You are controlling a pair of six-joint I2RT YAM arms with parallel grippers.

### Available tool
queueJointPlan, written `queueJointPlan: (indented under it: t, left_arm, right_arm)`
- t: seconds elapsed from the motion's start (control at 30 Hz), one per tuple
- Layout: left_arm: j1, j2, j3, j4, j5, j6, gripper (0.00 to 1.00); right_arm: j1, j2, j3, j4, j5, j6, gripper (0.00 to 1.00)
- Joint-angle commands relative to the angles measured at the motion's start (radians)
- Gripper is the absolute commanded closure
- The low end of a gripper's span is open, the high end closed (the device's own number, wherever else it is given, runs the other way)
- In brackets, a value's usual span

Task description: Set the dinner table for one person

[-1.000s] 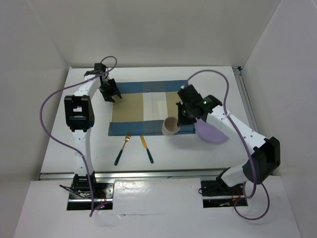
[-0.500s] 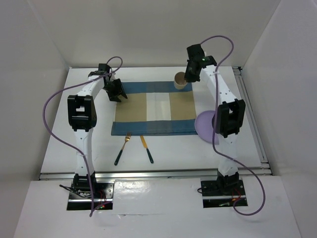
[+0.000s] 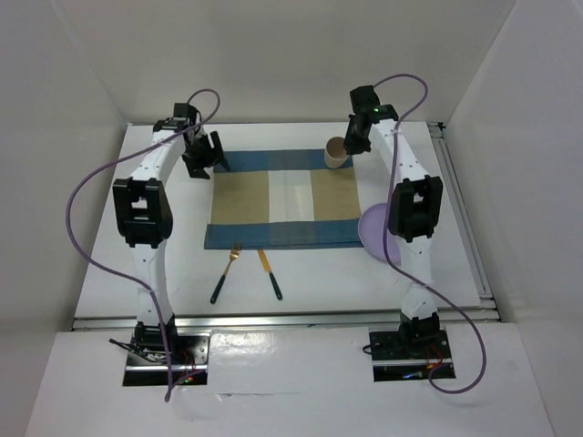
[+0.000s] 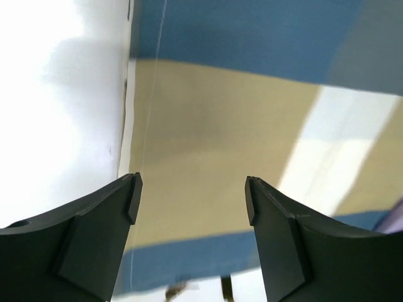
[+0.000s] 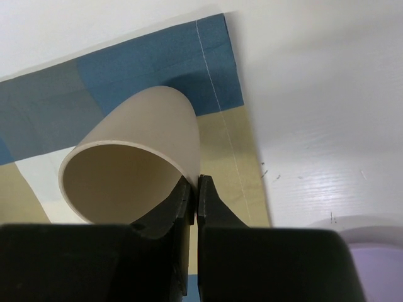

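Observation:
The white dinner table (image 3: 164, 264) carries a blue-and-tan striped placemat (image 3: 284, 200). My right gripper (image 3: 349, 146) is shut on the rim of a beige cup (image 3: 336, 151), one finger inside and one outside, holding it over the placemat's far right corner; the cup (image 5: 132, 167) is left of centre in the right wrist view. My left gripper (image 3: 206, 157) is open and empty above the placemat's far left corner (image 4: 208, 126). A lilac plate (image 3: 378, 231) lies right of the placemat. A fork (image 3: 226, 271) and a knife (image 3: 270, 274) lie in front of the placemat.
White walls enclose the table on the left, back and right. A metal rail (image 3: 460, 209) runs along the right edge. The lilac plate's edge (image 5: 371, 236) shows at the bottom right of the right wrist view.
My right gripper carried the cup from the placemat's near right edge to its far right corner. My left gripper rose slightly at the far left corner.

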Motion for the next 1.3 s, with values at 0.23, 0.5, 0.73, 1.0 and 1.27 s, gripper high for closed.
queueJointPlan:
  t: [0.23, 0.5, 0.73, 1.0, 1.27]
  left_arm:
    - [0.004, -0.346, -0.124, -0.085, -0.047, 0.052, 0.16]
    - [-0.100, -0.509, -0.257, -0.095, -0.108, 0.062, 0.14]
    - [-0.149, -0.595, -0.473, -0.064, -0.171, 0.052, 0.14]
    - [-0.272, -0.780, -0.866, -0.032, -0.252, -0.078, 0.17]
    - [-0.396, -0.856, -1.115, -0.015, -0.265, -0.193, 0.18]
  right_arm:
    - [-0.018, 0.069, 0.082, 0.022, -0.078, -0.012, 1.00]
    - [-0.018, 0.057, 0.091, 0.086, -0.173, -0.012, 0.49]
    - [-0.008, -0.063, 0.091, 0.137, -0.174, -0.003, 0.17]
    - [-0.018, -0.332, -0.070, 0.172, -0.112, -0.021, 0.06]
    - [-0.008, -0.555, -0.356, 0.195, -0.111, -0.041, 0.06]
